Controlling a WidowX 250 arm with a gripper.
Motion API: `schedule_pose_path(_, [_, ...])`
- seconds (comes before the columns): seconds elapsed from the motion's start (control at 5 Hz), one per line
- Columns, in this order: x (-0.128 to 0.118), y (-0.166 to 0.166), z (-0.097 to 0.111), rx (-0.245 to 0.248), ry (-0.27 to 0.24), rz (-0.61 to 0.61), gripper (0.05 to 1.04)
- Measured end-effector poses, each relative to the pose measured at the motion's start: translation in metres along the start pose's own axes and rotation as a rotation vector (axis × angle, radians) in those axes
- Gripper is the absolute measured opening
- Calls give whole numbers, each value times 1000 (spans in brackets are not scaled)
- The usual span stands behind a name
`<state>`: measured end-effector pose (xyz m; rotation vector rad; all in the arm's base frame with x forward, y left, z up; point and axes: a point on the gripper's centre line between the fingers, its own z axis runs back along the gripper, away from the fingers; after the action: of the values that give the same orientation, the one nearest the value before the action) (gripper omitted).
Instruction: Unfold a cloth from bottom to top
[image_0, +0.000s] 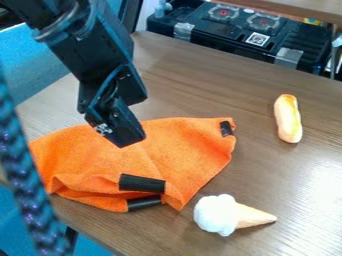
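below hand (129, 139), rumpled orange cloth (177, 150); cannot tell whether hand clenched or released

I count 1 cloth (180, 145) w/ 3 blk strips (141, 183), 1 toy bread (288, 119), 1 ice cream cone (220, 215), 1 tbl (220, 80), 2 burners (262, 21), 1 QR tag (258, 39), 1 braided cord (28, 187), 1 gripper (131, 140), mine.

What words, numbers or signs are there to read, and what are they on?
No words or numbers can be read.
Black box: a square code, not words.
Gripper: white marks, too small to read.
Orange cloth: black strips, no readable writing.
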<state>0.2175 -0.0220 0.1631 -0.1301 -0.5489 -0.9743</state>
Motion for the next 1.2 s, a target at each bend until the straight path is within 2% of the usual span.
schedule_pose_path(0.2, [-4,-2,-4,-4,12,3,1001])
schedule_pose_path(0.4, [-22,-19,-28,-6,83,-73,1001])
schedule_pose_path(0.8, [-35,-27,-32,5,104,-152,1001])
schedule_pose_path(1.2, [-34,-30,-45,26,112,-194,1001])
